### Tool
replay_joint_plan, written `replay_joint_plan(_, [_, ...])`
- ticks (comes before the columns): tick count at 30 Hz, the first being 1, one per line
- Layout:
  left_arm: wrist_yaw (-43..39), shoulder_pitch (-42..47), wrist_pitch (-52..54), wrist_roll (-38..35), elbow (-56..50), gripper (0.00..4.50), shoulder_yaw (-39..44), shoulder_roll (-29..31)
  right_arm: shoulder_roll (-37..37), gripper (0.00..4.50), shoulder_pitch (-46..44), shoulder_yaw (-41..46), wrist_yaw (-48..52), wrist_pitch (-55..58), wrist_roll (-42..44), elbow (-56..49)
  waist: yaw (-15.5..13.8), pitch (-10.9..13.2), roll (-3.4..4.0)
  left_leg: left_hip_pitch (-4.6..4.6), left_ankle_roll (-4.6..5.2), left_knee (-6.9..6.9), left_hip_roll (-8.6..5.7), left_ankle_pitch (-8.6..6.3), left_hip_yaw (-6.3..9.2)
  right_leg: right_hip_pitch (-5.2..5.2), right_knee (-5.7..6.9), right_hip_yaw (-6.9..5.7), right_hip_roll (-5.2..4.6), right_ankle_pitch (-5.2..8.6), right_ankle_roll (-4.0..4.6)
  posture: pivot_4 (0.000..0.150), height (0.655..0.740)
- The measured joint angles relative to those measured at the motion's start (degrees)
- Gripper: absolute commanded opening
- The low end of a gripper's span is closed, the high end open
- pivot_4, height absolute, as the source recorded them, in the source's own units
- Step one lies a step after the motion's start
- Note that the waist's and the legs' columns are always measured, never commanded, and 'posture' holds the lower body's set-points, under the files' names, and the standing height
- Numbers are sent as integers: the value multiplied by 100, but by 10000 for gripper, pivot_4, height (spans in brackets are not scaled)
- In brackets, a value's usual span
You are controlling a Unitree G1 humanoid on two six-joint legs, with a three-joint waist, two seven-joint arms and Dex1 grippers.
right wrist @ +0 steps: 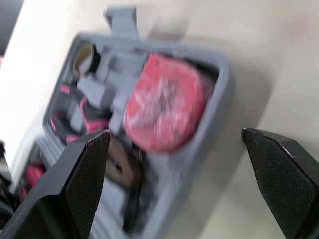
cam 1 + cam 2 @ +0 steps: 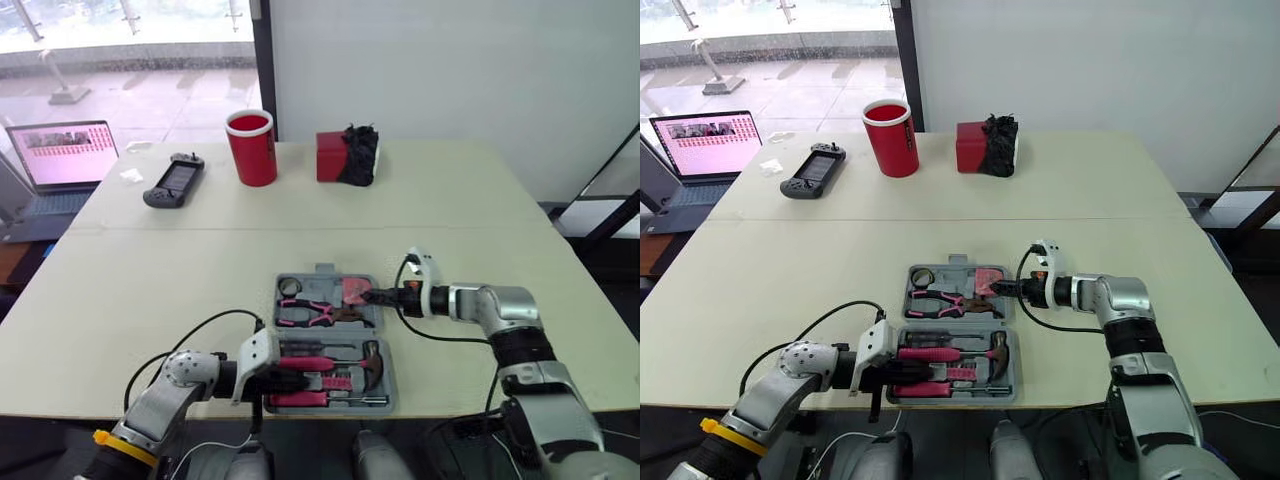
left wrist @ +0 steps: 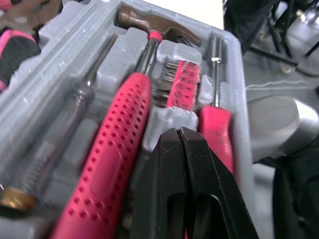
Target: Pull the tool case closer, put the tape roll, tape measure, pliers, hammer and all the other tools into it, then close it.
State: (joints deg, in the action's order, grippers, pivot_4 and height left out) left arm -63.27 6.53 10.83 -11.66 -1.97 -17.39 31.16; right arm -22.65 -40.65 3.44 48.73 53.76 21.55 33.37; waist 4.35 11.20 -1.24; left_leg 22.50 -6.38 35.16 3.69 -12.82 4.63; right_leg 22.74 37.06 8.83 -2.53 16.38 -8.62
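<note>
Right gripper [image 1: 175,135] gapes over the tape measure [image 1: 167,102]; left gripper [image 3: 180,135] pinched together, apparently empty, beside the hammer [image 3: 122,130] (wrist views).

- Tool case [image 1: 219,74]: plain grey, inside and out.
- Hammer [image 3: 112,164]: pink grip patterned with rows of small dimples, red collar, dark brown head.
- Tape measure [image 1: 164,102]: pinkish red.
- Pliers [image 2: 305,314]: pink and black handles.
- Cup [image 2: 252,150]: red, white rim.
- Box [image 2: 330,157]: red.
- Handheld controller [image 2: 174,183]: black.
- Laptop [image 2: 65,152]: pink screen.
- Table [image 2: 150,270]: pale cream.
</note>
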Motion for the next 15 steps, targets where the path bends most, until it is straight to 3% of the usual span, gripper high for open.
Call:
replay_joint_plan(7, [38,-24,-11,101,-2,0,-99,8,292,44413,-331,426,104,-69,198,876,57,-5,3,-4,0,-1,0,0,0,-5,1,0,0,0,-1,1500,7272])
replay_joint_plan(15, [118,-160,-2,40,-92,0,33,12,254,44413,-304,960,495,633,906,751,164,-4,7,-4,1,-3,0,0,1,-2,2,0,1,0,-2,1500,7272])
